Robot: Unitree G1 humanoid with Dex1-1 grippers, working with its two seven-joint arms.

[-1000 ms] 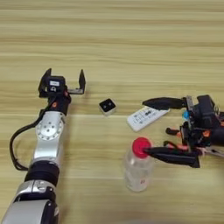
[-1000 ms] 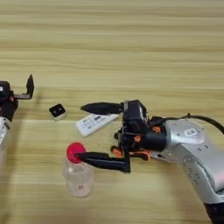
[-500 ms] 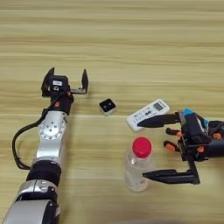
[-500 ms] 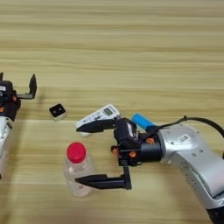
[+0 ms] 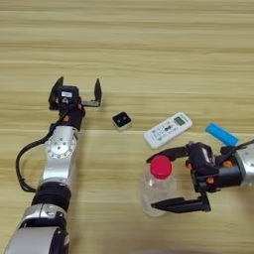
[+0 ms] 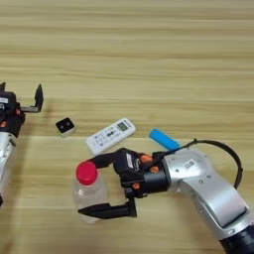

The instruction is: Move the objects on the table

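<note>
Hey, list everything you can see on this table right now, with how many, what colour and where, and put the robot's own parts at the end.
plastic bottle: one, clear with red cap, upright, near front, between the right gripper's fingers.
remote control: one, white, centre, lying at a slant behind the bottle.
cube: one, small, black, left of the remote control.
block: one, flat, blue, right of the remote control.
table: one, light wood.
left gripper: black fingers open, parked at left, holding nothing.
right gripper: black fingers open either side of the bottle, not yet closed on it.
</note>
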